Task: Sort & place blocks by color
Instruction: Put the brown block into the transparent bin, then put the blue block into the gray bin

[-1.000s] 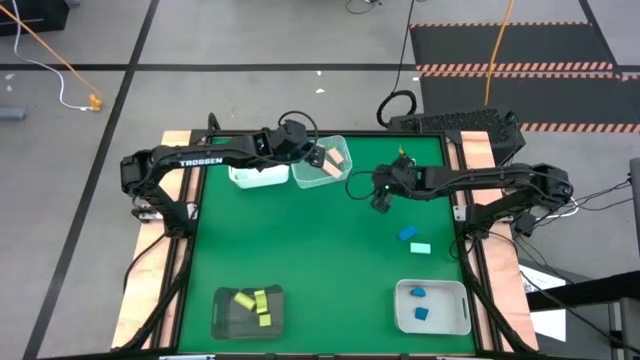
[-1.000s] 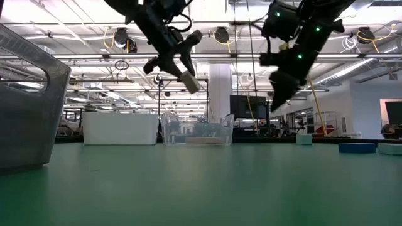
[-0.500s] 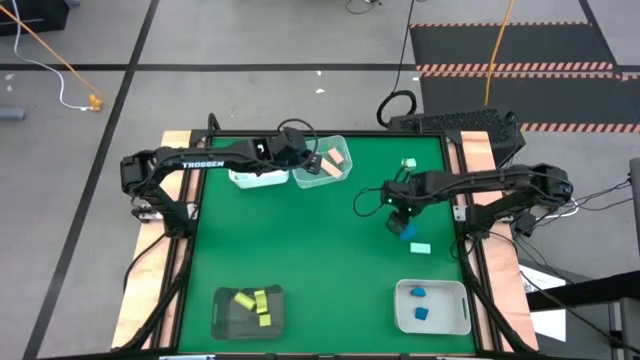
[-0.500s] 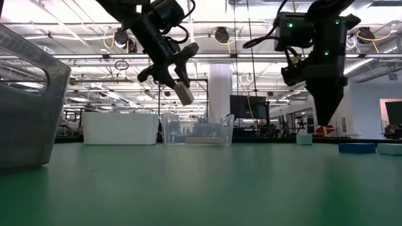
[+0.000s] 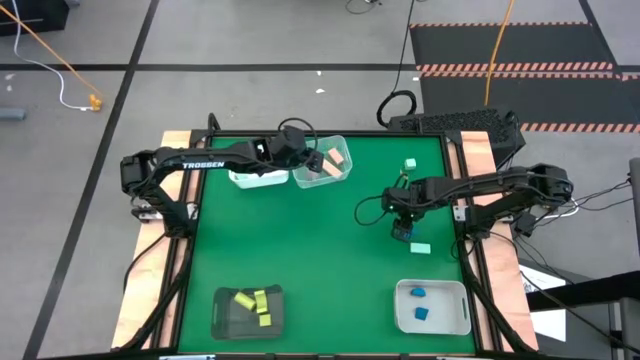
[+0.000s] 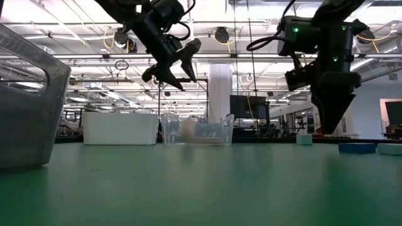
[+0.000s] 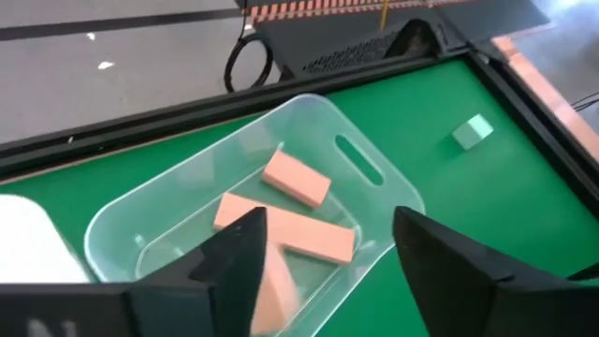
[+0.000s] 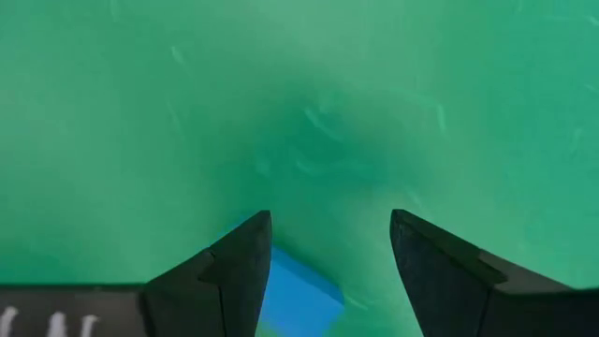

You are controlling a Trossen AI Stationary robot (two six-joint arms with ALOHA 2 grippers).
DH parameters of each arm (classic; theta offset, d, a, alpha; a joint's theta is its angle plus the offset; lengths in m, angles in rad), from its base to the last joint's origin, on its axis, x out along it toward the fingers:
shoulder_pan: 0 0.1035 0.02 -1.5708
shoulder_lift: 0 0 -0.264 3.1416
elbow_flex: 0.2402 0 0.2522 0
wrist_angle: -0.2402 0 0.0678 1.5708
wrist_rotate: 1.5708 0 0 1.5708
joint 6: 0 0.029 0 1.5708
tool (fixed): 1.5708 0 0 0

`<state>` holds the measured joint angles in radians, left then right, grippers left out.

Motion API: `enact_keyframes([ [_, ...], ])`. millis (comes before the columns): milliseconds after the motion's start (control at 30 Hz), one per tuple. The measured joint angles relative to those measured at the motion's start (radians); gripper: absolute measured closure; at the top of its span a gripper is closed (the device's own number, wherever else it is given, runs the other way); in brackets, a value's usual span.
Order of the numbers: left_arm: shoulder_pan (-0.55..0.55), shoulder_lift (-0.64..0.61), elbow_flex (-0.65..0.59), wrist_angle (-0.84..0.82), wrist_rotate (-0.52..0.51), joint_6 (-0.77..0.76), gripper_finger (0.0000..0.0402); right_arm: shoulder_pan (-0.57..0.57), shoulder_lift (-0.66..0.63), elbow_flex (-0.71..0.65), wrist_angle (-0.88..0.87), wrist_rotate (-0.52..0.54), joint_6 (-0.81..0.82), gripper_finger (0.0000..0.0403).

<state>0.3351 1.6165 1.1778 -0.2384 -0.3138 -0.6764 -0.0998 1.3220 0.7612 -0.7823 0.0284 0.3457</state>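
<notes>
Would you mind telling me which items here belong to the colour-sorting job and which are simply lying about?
Part of the job:
- salmon blocks in the clear bin
- blue block under the right gripper
- mint blocks
- yellow-green blocks
- left gripper, open

Lying about:
- black cable on the floor
- orange cord

This is a large robotics lab or industrial workshop hall. The low view shows an open ceiling (image 6: 75,63) hung with strip lights, pipes and cables, and workstations with monitors (image 6: 245,105) far behind. From above, a grey concrete floor (image 5: 250,35) carries black tape lines, striped hazard mats (image 5: 520,45) and loose cables around the green table (image 5: 300,240).
</notes>
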Motion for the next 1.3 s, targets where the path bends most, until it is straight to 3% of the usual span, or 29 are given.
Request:
enact_keyframes([
  [100,0.000,0.000,0.000,0.009,0.000,-0.002,0.0144,0.000,0.000,-0.012,0.028,-0.004,0.037,0.0195],
  [200,0.000,0.000,0.000,0.008,0.000,-0.001,0.0127,0.000,-0.002,-0.013,-0.004,-0.006,-0.033,0.0195],
  [300,0.000,0.000,0.000,0.008,0.000,0.001,0.0121,0.001,-0.027,-0.014,-0.046,-0.064,-0.185,0.0195],
  [433,0.000,0.000,0.000,0.008,0.000,0.001,0.0124,0.014,-0.071,-0.014,-0.094,-0.240,-0.460,0.0195],
  [600,0.000,0.000,0.000,0.005,0.001,-0.008,0.0136,0.043,-0.094,-0.038,-0.020,-0.212,-0.625,0.0195],
  [1000,-0.018,0.000,0.000,0.004,0.003,-0.009,0.0151,0.088,-0.094,-0.167,0.152,-0.211,-0.654,0.0195],
  [1133,-0.016,0.000,0.000,0.004,0.003,-0.002,0.0153,0.096,-0.093,-0.207,0.215,-0.133,-0.622,0.0198],
  [1300,-0.016,0.000,0.000,0.004,0.003,0.001,0.0156,0.096,-0.096,-0.233,0.243,-0.107,-0.620,0.0239],
])
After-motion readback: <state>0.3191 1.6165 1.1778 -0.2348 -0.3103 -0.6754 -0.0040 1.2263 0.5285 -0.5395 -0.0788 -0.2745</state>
